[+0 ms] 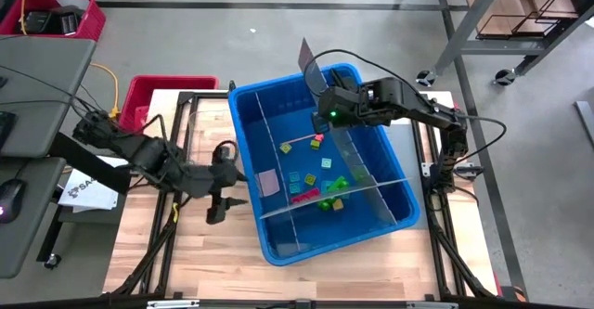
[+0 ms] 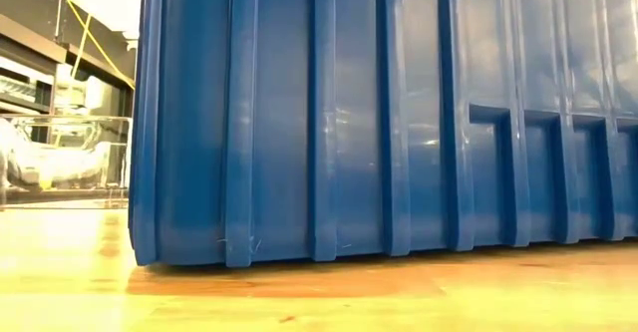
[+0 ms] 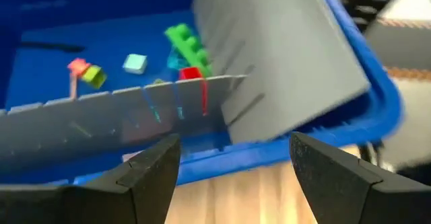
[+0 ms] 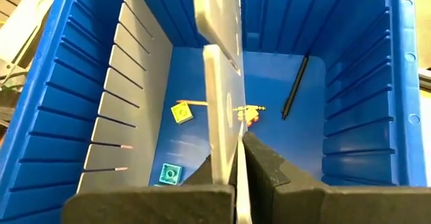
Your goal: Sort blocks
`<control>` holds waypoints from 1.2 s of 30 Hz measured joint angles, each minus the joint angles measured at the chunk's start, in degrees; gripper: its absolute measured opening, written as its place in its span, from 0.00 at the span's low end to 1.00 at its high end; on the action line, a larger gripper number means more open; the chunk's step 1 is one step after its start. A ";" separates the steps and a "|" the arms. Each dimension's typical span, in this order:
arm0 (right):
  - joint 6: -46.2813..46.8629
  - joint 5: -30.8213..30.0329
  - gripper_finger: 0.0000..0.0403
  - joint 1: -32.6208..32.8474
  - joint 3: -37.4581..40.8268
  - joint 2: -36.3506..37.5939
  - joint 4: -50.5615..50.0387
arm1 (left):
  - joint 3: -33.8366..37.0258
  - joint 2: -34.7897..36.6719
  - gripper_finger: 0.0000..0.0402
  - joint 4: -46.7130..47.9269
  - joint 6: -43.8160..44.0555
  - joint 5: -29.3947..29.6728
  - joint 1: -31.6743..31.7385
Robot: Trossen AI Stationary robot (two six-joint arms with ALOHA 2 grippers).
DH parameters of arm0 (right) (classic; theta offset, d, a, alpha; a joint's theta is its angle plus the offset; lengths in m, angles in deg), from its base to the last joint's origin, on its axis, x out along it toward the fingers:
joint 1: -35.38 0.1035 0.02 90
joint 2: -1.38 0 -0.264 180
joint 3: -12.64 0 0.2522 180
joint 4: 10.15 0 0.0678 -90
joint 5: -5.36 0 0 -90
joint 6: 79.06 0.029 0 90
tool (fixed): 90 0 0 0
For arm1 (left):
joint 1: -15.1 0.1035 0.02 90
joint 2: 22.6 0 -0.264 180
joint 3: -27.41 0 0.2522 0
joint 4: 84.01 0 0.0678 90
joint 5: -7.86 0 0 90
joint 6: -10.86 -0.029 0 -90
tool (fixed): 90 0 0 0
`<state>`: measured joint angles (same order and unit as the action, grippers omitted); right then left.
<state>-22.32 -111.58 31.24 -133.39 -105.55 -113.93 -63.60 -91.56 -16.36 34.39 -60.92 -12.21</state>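
The blue bin [image 1: 320,160] stands on the wooden table, and its ribbed outer wall [image 2: 379,123] fills the low view. Thin grey divider panels [image 1: 357,156] stand inside it. Several small blocks [image 1: 316,174] in yellow, pink, teal and green lie on the bin's floor; some of these blocks [image 3: 185,46] show past a divider. My left gripper [image 1: 218,212] hangs open over the table, just left of the bin, with nothing between its fingers [image 3: 151,167]. My right gripper [image 1: 325,105] is over the bin's far part, shut on a grey divider panel [image 1: 306,60]. My right gripper pinches the thin divider panel's near edge [image 4: 229,150] between its two fingers [image 4: 269,167]. The fingers slant down into the bin from the table's right side. The panel stands on edge, and its far end [image 1: 304,54] sticks up above the bin's far rim.
Two red crates [image 1: 167,91] [image 1: 51,17] stand beyond the table's far left corner. A printed sheet [image 1: 88,190] lies at the table's left edge. A thin black rod [image 4: 294,86] lies in the bin. Bare wood [image 1: 204,263] lies near and left of the bin.
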 joint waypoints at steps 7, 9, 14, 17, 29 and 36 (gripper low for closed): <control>-1.56 0.48 0.00 -0.20 0.00 -0.02 0.05 | 0.79 -4.14 0.68 -2.31 10.22 1.20 -5.13; -1.70 0.63 0.00 -0.42 0.00 -0.02 0.04 | 0.76 -5.33 0.68 -2.50 11.38 0.84 -7.48; -2.71 0.76 0.00 -0.88 0.00 -0.02 -0.01 | 0.79 -7.49 0.68 -2.94 17.06 5.02 -12.02; -2.83 0.96 0.00 -1.24 0.00 -0.02 -0.02 | 0.79 -8.50 0.68 -4.08 19.06 9.75 -12.89; -2.86 1.95 0.00 -2.23 0.02 -0.07 0.00 | 0.79 -11.40 0.68 -5.26 19.09 18.09 -10.57; -2.52 1.95 0.00 -2.25 0.02 -0.07 0.04 | 0.79 -12.03 0.67 -9.87 15.80 16.73 -8.93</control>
<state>-24.84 -109.63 28.99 -133.37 -105.62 -113.89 -62.81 -103.59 -26.24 50.19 -44.19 -21.14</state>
